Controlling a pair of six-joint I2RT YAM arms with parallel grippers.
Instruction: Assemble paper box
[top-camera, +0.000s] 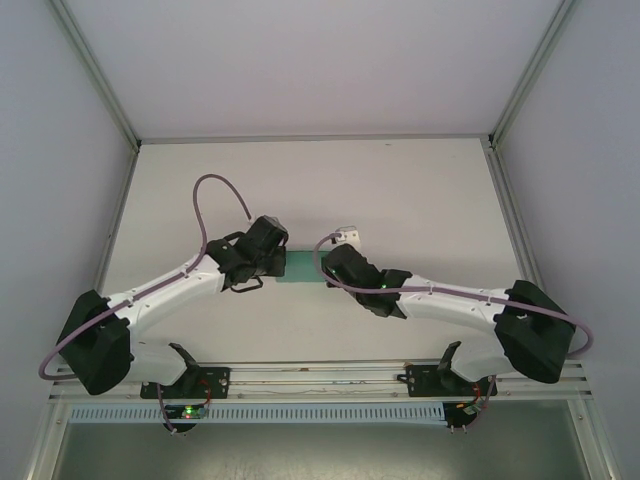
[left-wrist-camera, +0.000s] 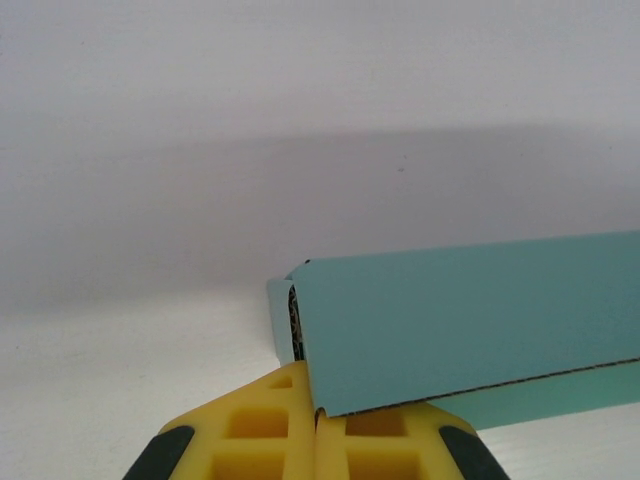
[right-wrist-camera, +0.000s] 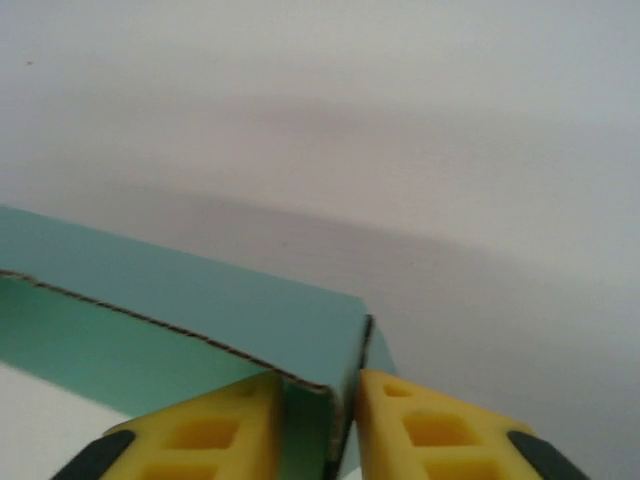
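Observation:
The teal-green paper box (top-camera: 303, 268) is held up above mid-table between my two grippers as a small, partly folded flat box. My left gripper (top-camera: 283, 262) is at its left end. In the left wrist view the yellow fingers (left-wrist-camera: 270, 430) are pressed together, and the lower corner of the box's top panel (left-wrist-camera: 470, 320) sits in their seam (left-wrist-camera: 320, 420). My right gripper (top-camera: 326, 262) is at the right end. There the fingers (right-wrist-camera: 420, 430) stand a little apart, astride the box's folded end corner (right-wrist-camera: 200, 300), with the gap between them (right-wrist-camera: 318, 400) taken up by card.
The white table (top-camera: 400, 190) is enclosed by pale walls on the left, right and back. A small white piece (top-camera: 347, 235) sits on the right arm's cable just behind the box. The arms' mounting rail (top-camera: 320, 380) runs along the near edge.

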